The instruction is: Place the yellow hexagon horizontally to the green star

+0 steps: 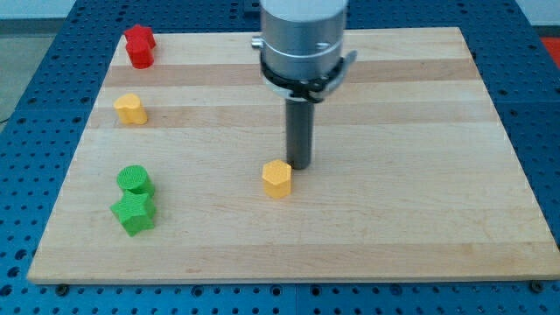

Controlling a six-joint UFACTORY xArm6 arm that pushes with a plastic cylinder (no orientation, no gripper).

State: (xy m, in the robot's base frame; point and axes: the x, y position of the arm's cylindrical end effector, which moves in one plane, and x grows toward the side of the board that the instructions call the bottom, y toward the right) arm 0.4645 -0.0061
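**Yellow hexagon mid-board, tip at its upper right**

The yellow hexagon sits near the middle of the wooden board, well apart from the green star, which lies near the view's left edge. My tip stands just beside the hexagon, on its upper-right side; I cannot tell whether it touches. There is no claw here to open or close (the arm ends in a plain rod, so nothing is gripped).

The hexagon lies a little higher in the view than the star, so it probably needs a push leftward and slightly downward. The risk, as I judge it, comes from the contact point: a push from the upper corner rather than squarely behind could let the hexagon slip off the rod and spin aside.

A green round block touches the star from above. A long push could carry the hexagon into that pair and knock the star out of place. The yellow heart and red block at upper left seem out of the way.
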